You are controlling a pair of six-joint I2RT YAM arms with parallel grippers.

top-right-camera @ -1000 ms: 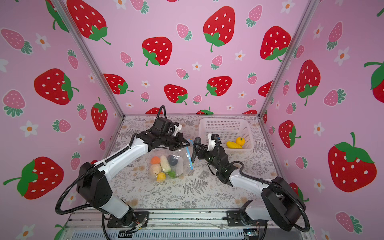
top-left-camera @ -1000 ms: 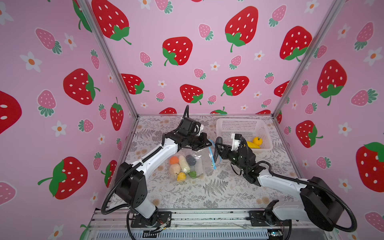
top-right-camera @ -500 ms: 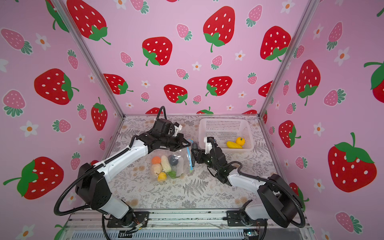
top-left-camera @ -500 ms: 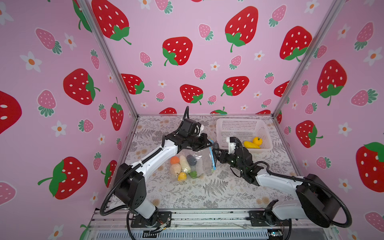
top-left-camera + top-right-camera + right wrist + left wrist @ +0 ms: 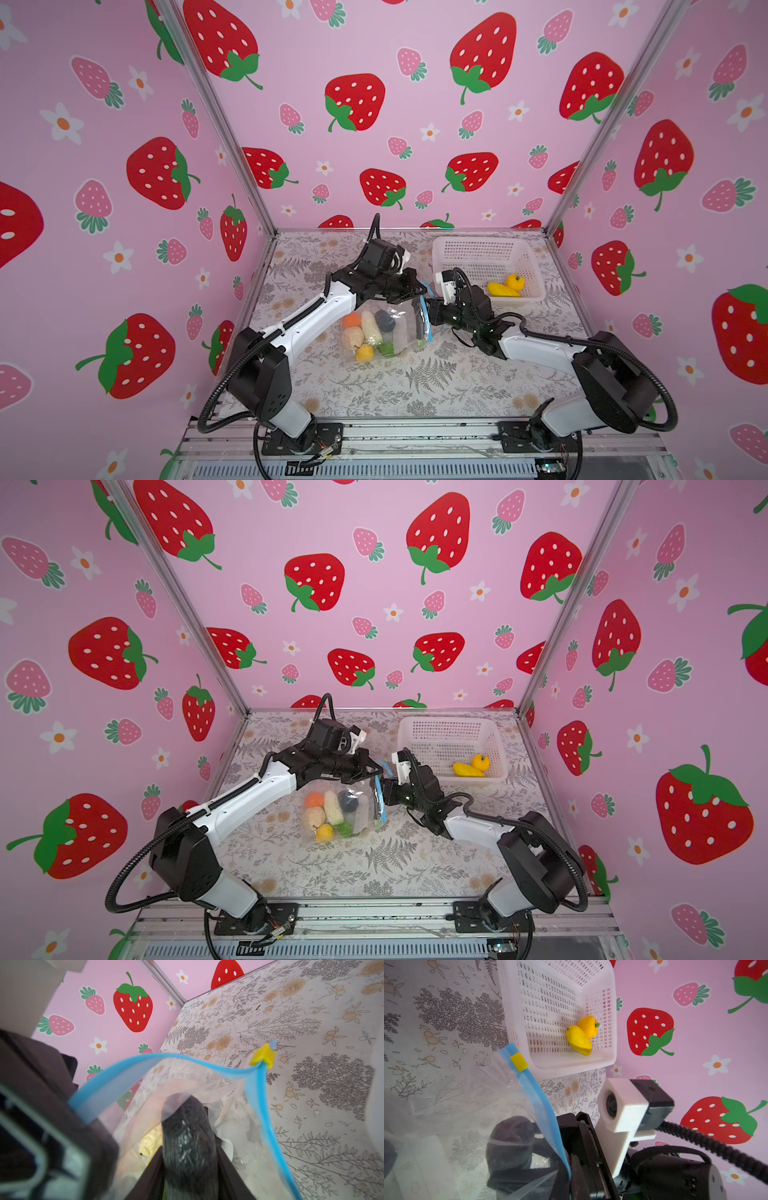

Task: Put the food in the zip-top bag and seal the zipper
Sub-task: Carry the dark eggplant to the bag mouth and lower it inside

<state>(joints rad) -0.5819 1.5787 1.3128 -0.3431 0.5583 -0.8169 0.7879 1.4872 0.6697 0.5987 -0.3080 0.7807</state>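
dark food (image 5: 187,1142): inside zip-top bag (image 5: 395,332) mouth, between right gripper (image 5: 424,322) fingers (image 5: 143,1186); clamped or loose, cannot tell. left gripper (image 5: 415,293) pinched shut on zipper (image 5: 145,1057).

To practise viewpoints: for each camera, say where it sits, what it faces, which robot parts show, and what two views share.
Both top views: high in front, looking down at the table; left arm and right arm show.
Left wrist: on left arm, facing basket past zipper; right wrist camera shows.
Right wrist: on right arm, looking into bag; right tool shows, flanking dark food.
Shared: slider, in both wrist views.
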